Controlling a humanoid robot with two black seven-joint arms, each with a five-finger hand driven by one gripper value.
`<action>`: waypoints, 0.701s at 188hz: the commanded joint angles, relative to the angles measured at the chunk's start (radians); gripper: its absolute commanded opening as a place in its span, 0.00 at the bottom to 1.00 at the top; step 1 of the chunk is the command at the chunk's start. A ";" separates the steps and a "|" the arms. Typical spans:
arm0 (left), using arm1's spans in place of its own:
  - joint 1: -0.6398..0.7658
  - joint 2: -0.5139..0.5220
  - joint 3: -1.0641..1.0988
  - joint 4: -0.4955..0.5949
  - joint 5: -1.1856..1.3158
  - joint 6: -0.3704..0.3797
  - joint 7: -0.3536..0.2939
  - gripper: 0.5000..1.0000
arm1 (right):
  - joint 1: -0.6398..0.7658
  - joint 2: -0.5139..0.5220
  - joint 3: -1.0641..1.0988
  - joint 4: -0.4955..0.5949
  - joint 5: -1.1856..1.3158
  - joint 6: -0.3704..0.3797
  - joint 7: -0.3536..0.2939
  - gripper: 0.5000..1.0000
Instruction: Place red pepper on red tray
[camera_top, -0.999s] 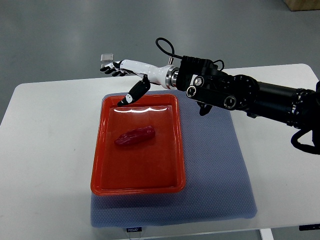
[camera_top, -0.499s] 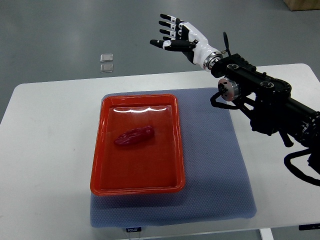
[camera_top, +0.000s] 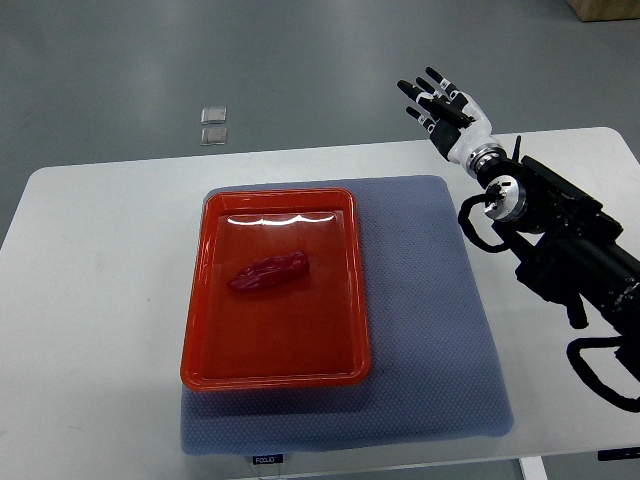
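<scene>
A dark red pepper lies on its side inside the red tray, a little above the tray's middle. The tray rests on a blue-grey mat. My right hand is up at the far right, beyond the table's back edge and well away from the tray. Its fingers are spread and hold nothing. The black right arm runs from the right edge up to it. No left arm shows.
The mat lies on a white table. Two small clear squares sit on the grey floor beyond the table's far edge. A brown box corner shows at the top right.
My right hand has swung from above the tray's far edge to the right and back, ending past the table's rear right. The pepper and tray have not moved.
</scene>
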 joint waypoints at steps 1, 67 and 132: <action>0.000 0.000 -0.001 -0.001 0.001 0.000 0.000 1.00 | -0.011 -0.003 0.002 0.000 0.015 0.004 0.004 0.83; 0.000 0.000 -0.001 0.000 0.001 0.000 0.000 1.00 | -0.043 -0.025 0.000 -0.002 0.008 0.014 0.046 0.83; 0.000 0.000 -0.001 -0.004 -0.001 0.000 0.000 1.00 | -0.060 -0.028 -0.006 -0.002 0.008 0.010 0.055 0.83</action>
